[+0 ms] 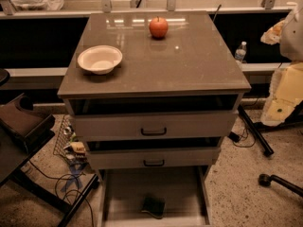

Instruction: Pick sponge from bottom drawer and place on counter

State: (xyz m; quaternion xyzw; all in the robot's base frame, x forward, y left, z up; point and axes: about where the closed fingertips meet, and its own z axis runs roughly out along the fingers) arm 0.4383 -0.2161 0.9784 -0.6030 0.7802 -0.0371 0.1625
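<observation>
The sponge (153, 205), dark green on top, lies flat near the front middle of the bottom drawer (123, 193), which is pulled out furthest of the three grey drawers. The counter (189, 60) is the glossy grey-brown top above them. My arm is the pale shape at the right edge. My gripper (274, 32) is up there beside the counter's near right corner, well away from the sponge and the drawer.
A red apple (158, 27) stands at the back of the counter and a cream bowl (100, 59) at its left. The two upper drawers are slightly open. A water bottle (240, 51) stands behind right. Cables and a wire basket (66, 138) lie on the floor left; a black stand leg (255, 132) lies right.
</observation>
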